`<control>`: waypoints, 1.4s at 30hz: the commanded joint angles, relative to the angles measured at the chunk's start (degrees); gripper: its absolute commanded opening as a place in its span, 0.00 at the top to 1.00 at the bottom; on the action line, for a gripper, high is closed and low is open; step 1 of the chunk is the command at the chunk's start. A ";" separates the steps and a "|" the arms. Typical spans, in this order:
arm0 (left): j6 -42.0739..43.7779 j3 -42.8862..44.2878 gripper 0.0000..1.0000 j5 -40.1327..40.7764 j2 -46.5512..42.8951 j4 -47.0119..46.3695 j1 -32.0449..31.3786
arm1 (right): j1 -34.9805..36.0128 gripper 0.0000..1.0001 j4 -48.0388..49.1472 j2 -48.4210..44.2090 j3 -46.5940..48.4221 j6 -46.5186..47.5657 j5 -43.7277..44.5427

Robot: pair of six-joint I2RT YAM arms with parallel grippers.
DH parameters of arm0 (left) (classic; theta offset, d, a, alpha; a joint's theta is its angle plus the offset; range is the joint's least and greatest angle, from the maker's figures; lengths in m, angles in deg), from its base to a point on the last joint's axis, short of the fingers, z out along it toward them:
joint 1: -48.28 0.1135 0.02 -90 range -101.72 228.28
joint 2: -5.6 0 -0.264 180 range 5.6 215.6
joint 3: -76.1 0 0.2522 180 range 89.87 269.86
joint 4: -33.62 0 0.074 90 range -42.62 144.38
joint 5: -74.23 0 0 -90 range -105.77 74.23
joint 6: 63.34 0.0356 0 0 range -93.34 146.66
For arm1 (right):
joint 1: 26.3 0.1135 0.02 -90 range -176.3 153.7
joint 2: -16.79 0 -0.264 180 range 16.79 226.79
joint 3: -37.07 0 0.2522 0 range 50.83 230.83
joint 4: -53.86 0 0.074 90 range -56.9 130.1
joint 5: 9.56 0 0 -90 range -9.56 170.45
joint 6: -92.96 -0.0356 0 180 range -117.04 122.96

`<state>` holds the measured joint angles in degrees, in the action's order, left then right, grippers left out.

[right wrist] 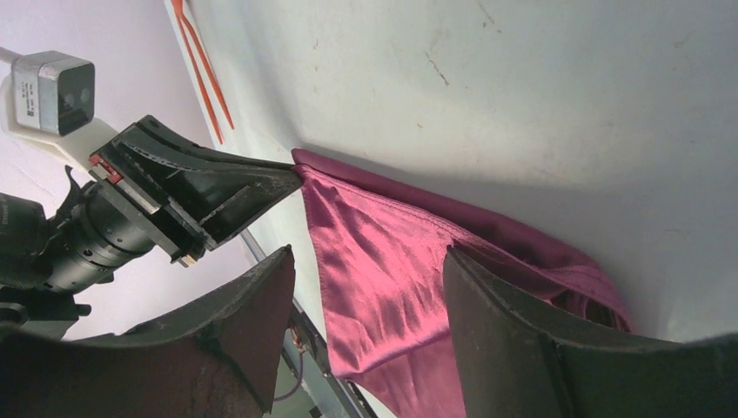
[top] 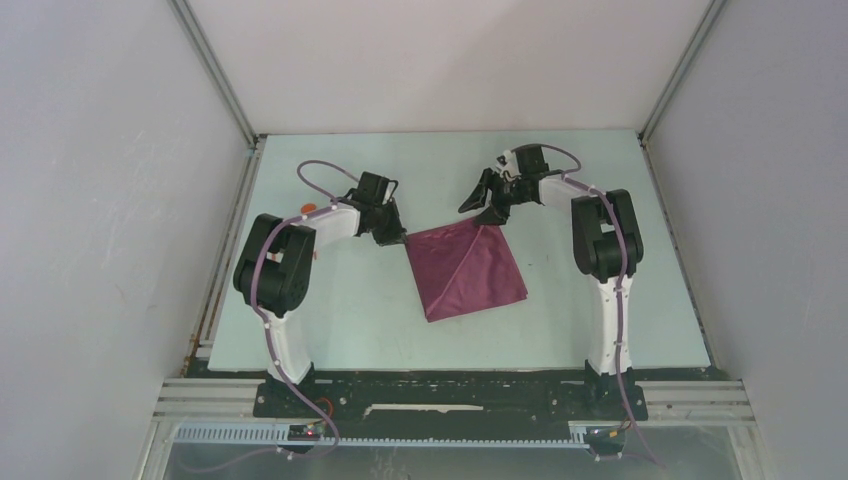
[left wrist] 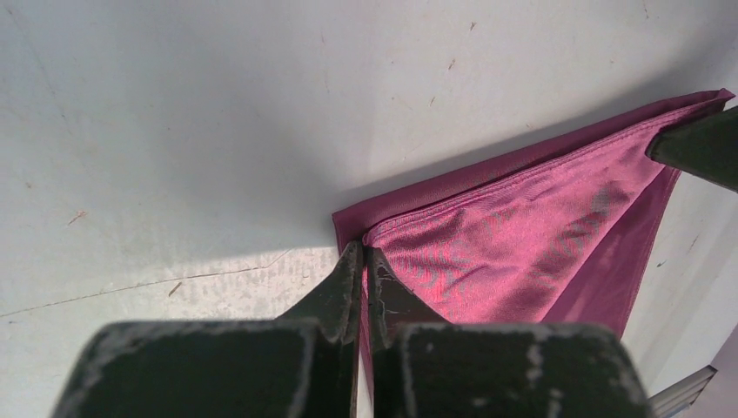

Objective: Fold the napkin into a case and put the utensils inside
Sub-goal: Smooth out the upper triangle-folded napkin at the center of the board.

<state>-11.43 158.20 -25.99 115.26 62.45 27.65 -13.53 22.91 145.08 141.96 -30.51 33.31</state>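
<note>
The maroon napkin (top: 468, 272) lies tilted like a diamond in the middle of the table, with an upper layer folded over along a ridge running from its far corner. My left gripper (top: 398, 238) is shut on the napkin's left corner, and the left wrist view shows the cloth (left wrist: 522, 235) pinched between the closed fingertips (left wrist: 352, 261). My right gripper (top: 487, 208) is open just above the napkin's far corner. In the right wrist view the cloth (right wrist: 383, 287) lies between its spread fingers (right wrist: 261, 287). Orange utensils are in view.
The pale table (top: 330, 300) is boxed in by white walls with metal rails on the left, right and back. The left gripper's body (right wrist: 209, 187) shows close by in the right wrist view. A right finger (left wrist: 696, 144) shows at the left wrist view's edge.
</note>
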 commanded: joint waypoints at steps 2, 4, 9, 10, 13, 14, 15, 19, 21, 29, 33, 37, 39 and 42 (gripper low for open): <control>-0.23 1.82 0.96 0.38 -1.16 -1.01 0.45 | -0.11 0.29 1.37 1.86 3.00 -0.39 -0.32; -0.32 2.10 0.95 0.14 -0.81 -1.02 0.41 | -0.11 0.29 1.44 2.31 3.25 -0.41 -0.32; -0.09 2.23 0.93 0.46 -0.77 -0.89 0.41 | -0.38 0.29 1.69 3.05 3.35 -0.47 -0.19; 0.05 2.24 0.92 0.84 -1.03 -0.60 0.41 | -0.54 0.29 1.84 3.29 3.38 -0.59 -0.28; 0.69 1.69 0.83 4.54 -3.93 0.43 0.36 | -0.51 0.29 2.05 3.86 3.69 -0.79 -0.55; 1.02 1.45 0.78 6.21 -5.49 0.91 0.32 | -0.43 0.29 2.07 3.97 3.77 -0.73 -0.58; 1.25 1.12 0.74 7.33 -7.15 1.20 0.32 | -0.39 0.29 2.15 3.98 3.81 -0.80 -0.66; -0.29 -1.01 0.62 7.90 -12.84 0.58 0.03 | -0.10 0.29 2.24 3.66 3.83 -0.77 -0.82; -1.81 -2.00 0.61 5.34 -14.25 -1.61 -0.97 | -0.07 0.29 2.27 3.42 3.81 -0.72 -0.67; -10.44 -1.28 0.86 -11.52 -4.52 -13.51 -2.54 | -0.12 0.29 2.01 3.68 4.05 -0.72 -0.81; -11.03 -1.31 0.91 -11.60 -1.09 -14.67 -1.96 | -0.18 0.27 1.98 3.55 3.97 -0.43 -0.83; -11.05 -3.79 0.94 -10.02 -0.37 -14.80 -0.72 | -0.21 0.24 1.99 3.31 4.04 0.01 -1.02; -10.70 -5.05 0.95 -9.03 -0.11 -14.81 -0.13 | -0.16 0.22 1.76 2.95 4.33 0.24 -1.46; -11.09 -6.49 0.97 -8.73 0.54 -14.81 0.56 | 0.03 0.19 1.76 1.35 4.36 0.07 -2.39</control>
<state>-21.55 152.96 -35.48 115.44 49.75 27.06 -13.83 23.70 148.33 144.21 -30.93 32.02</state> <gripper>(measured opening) 0.042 0.787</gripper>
